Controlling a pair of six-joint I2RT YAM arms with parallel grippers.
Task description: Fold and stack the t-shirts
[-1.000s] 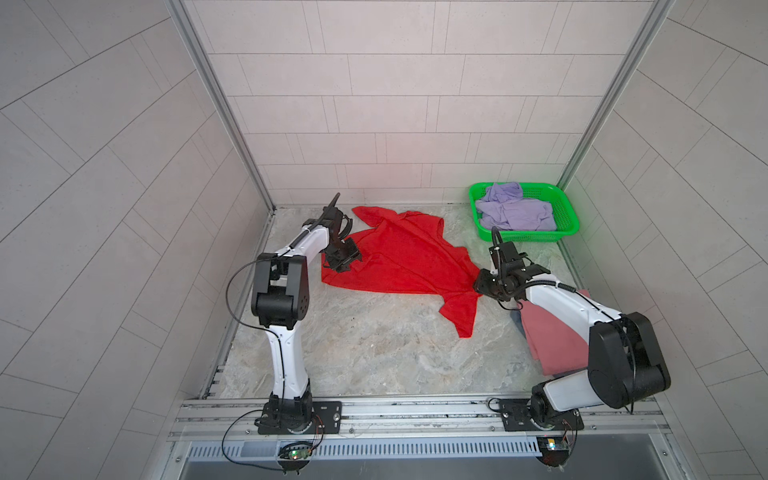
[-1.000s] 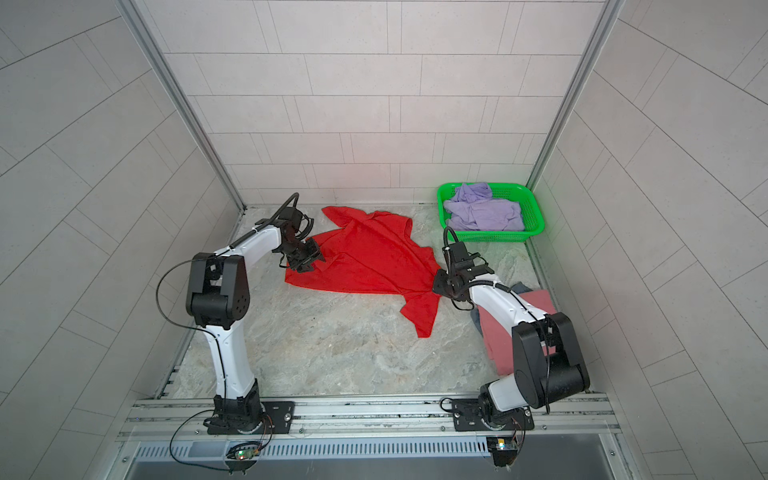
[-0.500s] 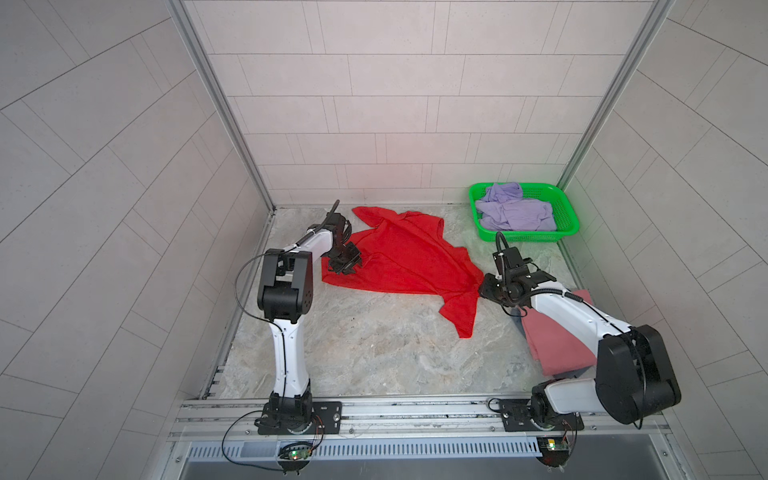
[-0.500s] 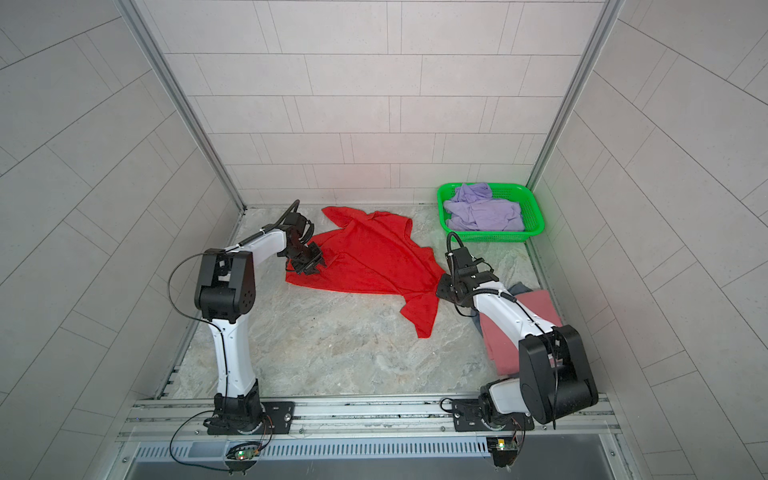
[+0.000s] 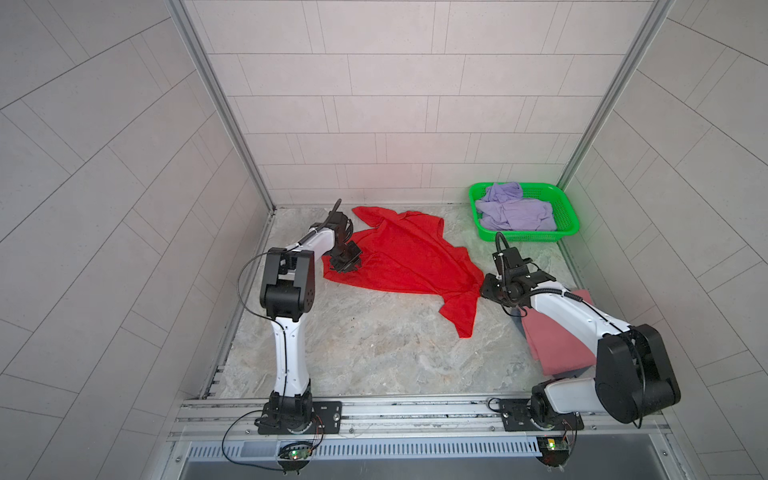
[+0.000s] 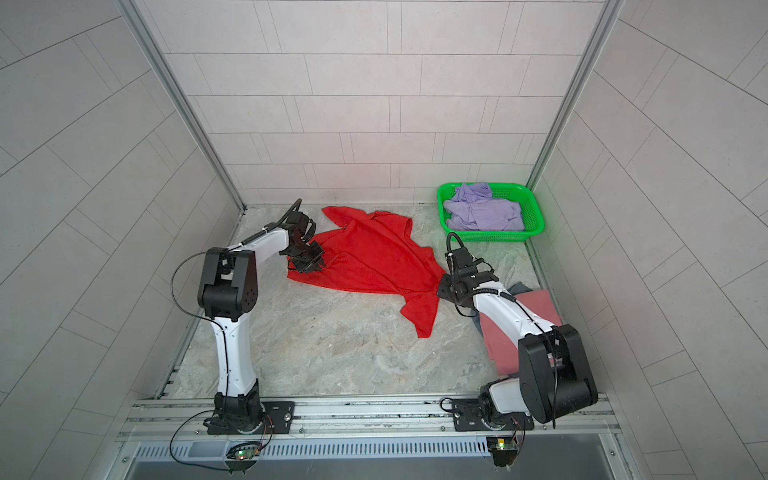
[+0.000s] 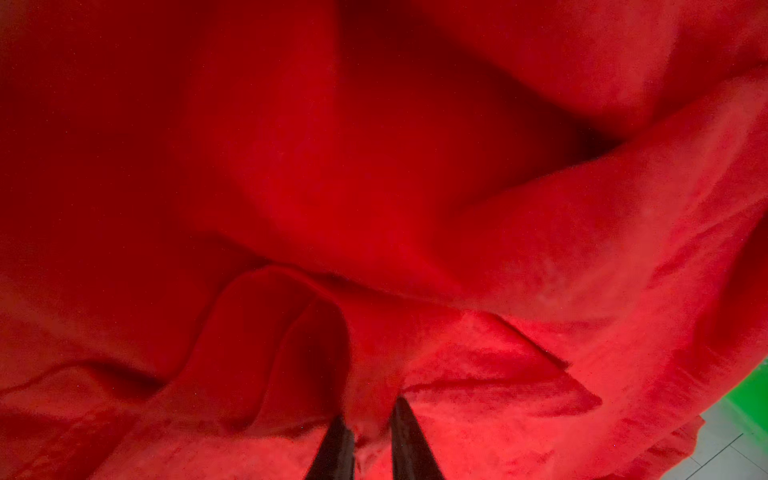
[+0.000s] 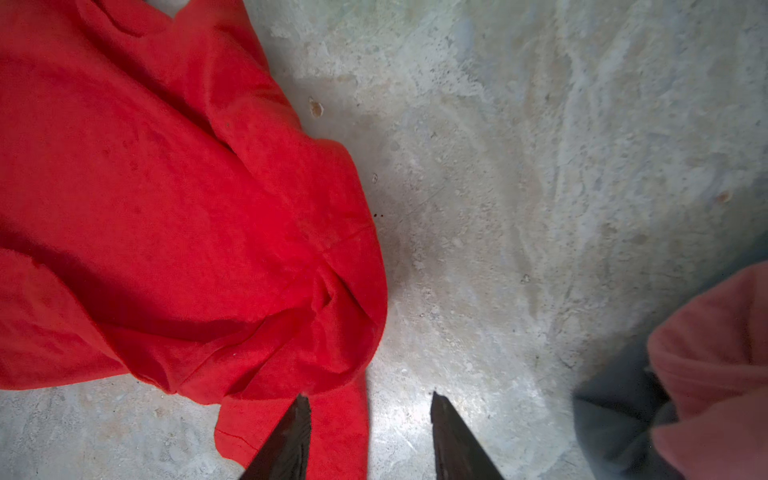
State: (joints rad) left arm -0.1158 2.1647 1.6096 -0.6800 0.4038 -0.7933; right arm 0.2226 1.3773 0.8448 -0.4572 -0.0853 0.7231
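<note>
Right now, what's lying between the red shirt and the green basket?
Nothing is lying there. Between the red shirt and the green basket there is only bare stone tabletop. The gap shows in both top views.

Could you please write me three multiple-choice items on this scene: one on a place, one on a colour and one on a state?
1. Where does the lavender t-shirt lie?
A. in the green basket
B. flat on the bare table
C. draped over an arm

2. What colour is the folded t-shirt lying on the grey-blue t-shirt?
A. white
B. dusty pink
C. yellow

3. How does the right gripper stand?
A. shut on the folded t-shirt
B. shut on nothing
C. open at the edge of the red t-shirt

Answers:
1 A: both top views show it heaped inside the basket.
2 B: the right wrist view shows pink cloth over grey-blue.
3 C: the right wrist view shows its fingers apart.
</note>
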